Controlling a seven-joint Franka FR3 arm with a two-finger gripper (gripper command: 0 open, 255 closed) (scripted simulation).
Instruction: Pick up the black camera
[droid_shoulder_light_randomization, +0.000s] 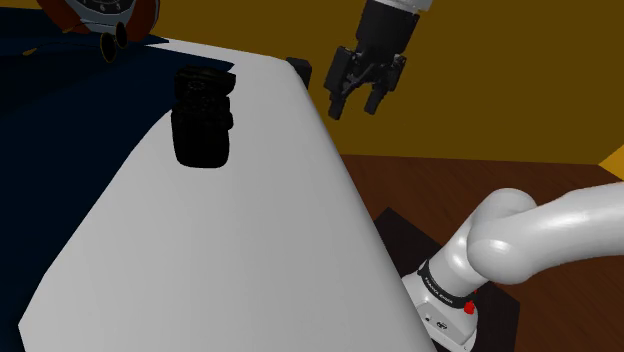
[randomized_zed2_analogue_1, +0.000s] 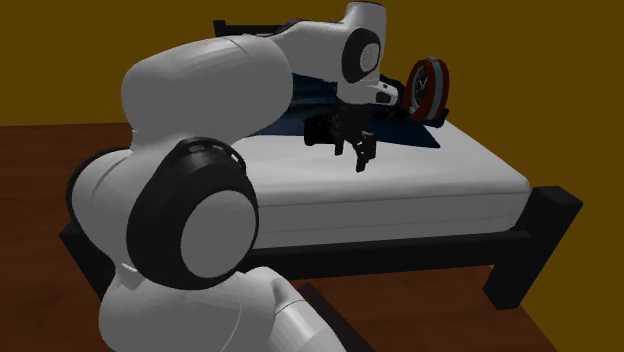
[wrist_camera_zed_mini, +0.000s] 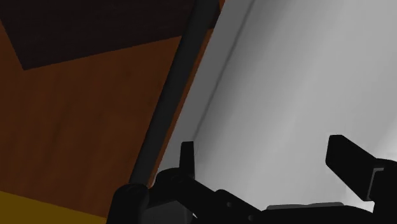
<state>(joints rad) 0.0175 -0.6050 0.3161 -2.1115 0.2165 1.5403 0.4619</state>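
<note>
the black camera (droid_shoulder_light_randomization: 203, 118) is sitting on the white mattress (droid_shoulder_light_randomization: 220, 260) of a bed, toward its head end. it is just short of the edge of a dark blue cover (droid_shoulder_light_randomization: 60, 85) that is spreading over that end. it is standing well in from the mattress's long edges, with its bulky dark body rising from the sheet.

the gripper (droid_shoulder_light_randomization: 355, 106) is hanging in the air above the long edge of the mattress nearest the stand, apart from the camera and touching nothing. its two black fingers (wrist_camera_zed_mini: 350, 164) are standing well apart with only air between them. in the wrist view they are framing the white side of the mattress, the dark frame rail (wrist_camera_zed_mini: 172, 102) running along it, and the brown floor (wrist_camera_zed_mini: 76, 114) beyond.

a stretch of bare white sheet is lying between the gripper and the camera. a round red-rimmed object (randomized_zed2_analogue_1: 428, 88) with a dark face is standing on the blue cover at the head corner, behind the camera and well apart from it. the white arm (randomized_zed2_analogue_1: 200, 120) is looming large across the second exterior view's left, and there the gripper is partly overlapping the camera.
</note>
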